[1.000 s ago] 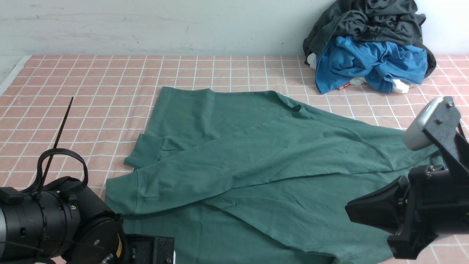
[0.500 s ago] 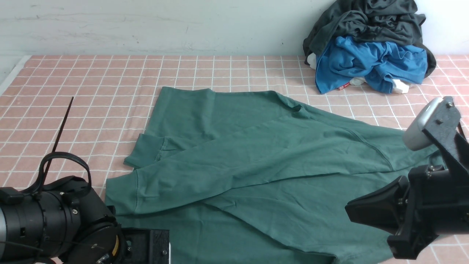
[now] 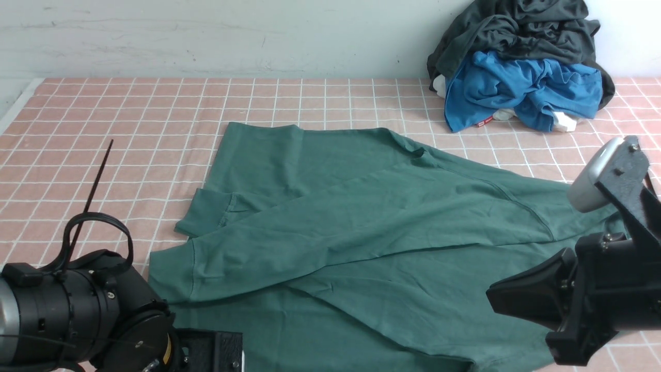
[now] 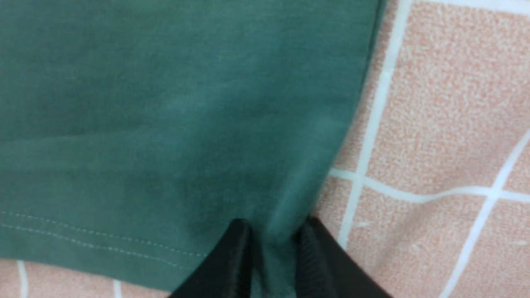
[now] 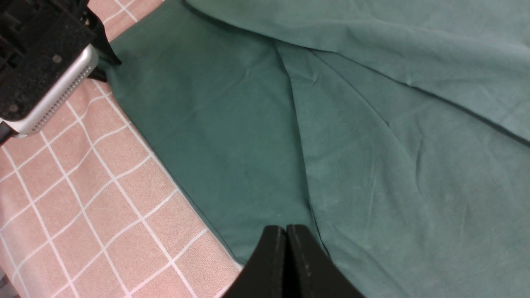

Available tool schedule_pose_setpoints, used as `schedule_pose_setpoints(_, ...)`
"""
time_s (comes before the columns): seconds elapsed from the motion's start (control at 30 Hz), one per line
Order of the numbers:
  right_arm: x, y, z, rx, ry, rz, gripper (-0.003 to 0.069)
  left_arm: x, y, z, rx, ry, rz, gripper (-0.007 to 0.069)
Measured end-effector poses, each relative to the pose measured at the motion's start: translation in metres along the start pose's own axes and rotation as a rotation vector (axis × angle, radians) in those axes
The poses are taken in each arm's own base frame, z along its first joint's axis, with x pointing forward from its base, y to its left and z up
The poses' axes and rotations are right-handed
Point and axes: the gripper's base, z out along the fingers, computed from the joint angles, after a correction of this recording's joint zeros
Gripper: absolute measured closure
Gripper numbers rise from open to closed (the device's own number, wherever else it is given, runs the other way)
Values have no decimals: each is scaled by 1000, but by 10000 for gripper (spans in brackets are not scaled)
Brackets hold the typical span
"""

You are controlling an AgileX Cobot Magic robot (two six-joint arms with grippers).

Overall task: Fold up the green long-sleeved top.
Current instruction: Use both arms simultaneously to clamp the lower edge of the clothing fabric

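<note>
The green long-sleeved top (image 3: pixel 361 227) lies spread on the pink checked cloth, with one sleeve folded across its body toward the left. In the left wrist view, my left gripper (image 4: pixel 273 244) is at the top's (image 4: pixel 165 103) near-left hem corner. Its two fingers pinch a raised fold of green fabric beside the stitched hem. My right gripper (image 5: pixel 285 231) is shut with nothing in it, its fingers pressed together high over the top's (image 5: pixel 372 145) near-right part. In the front view the right gripper (image 3: pixel 493 299) points left above the top's near-right part.
A pile of dark grey (image 3: pixel 516 31) and bright blue garments (image 3: pixel 516 88) sits at the back right against the wall. A thin black cable tie (image 3: pixel 95 181) sticks up from the left arm (image 3: pixel 77 315). Pink checked cloth (image 3: pixel 129 119) surrounds the top.
The left gripper's fingers have closed in on the hem fold, and the left arm has shifted slightly right. The right arm and the top's layout have not moved.
</note>
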Motion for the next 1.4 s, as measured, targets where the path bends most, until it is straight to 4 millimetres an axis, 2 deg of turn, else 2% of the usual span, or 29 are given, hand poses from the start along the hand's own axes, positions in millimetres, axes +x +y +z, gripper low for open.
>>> schedule_pose_setpoints(0.13,-1,1,-2,3,-9,-7,669,1,0,-9,-32,-28,-8,604)
schedule_pose_setpoints(0.2,-2,6,-9,12,-33,-42,669,3,1,-23,-82,-74,-48,624)
schedule_pose_setpoints(0.23,-2,6,-10,13,-36,-49,669,3,1,-27,-94,-85,-56,626)
schedule_pose_setpoints(0.3,-5,12,-20,35,-76,-122,669,6,2,-47,-165,-159,-144,629)
schedule_pose_setpoints(0.33,-5,12,-21,38,-80,-129,669,6,2,-49,-170,-165,-145,629)
schedule_pose_setpoints(0.37,-7,15,-29,72,-118,-183,669,10,1,-61,-206,-209,-202,629)
schedule_pose_setpoints(0.43,-9,17,-35,111,-150,-232,669,13,-1,-68,-224,-234,-253,629)
schedule_pose_setpoints(0.63,-8,7,-36,219,-114,-314,664,27,6,-73,-232,-253,-530,629)
schedule_pose_setpoints(0.73,2,-8,-25,264,39,-353,631,38,13,-72,-249,-243,-706,629)
schedule_pose_setpoints(0.8,17,-28,-9,297,250,-400,543,46,17,-71,-274,-229,-785,629)
schedule_pose_setpoints(0.83,18,-30,-8,301,263,-394,534,46,18,-71,-275,-230,-794,629)
schedule_pose_setpoints(0.87,25,-41,-1,326,368,-416,461,46,18,-72,-279,-234,-809,629)
schedule_pose_setpoints(0.9,26,-43,1,324,386,-414,451,46,18,-72,-279,-236,-815,629)
schedule_pose_setpoints(1.0,40,-65,18,366,554,-422,280,45,20,-72,-287,-262,-824,629)
schedule_pose_setpoints(1.03,44,-70,23,368,592,-428,250,45,20,-72,-287,-263,-826,629)
schedule_pose_setpoints(1.17,60,-88,44,354,734,-439,211,45,20,-72,-284,-258,-831,629)
schedule_pose_setpoints(1.33,80,-100,69,307,834,-391,235,45,19,-72,-282,-253,-832,629)
schedule_pose_setpoints(1.4,84,-101,72,293,857,-378,247,45,19,-72,-282,-253,-832,629)
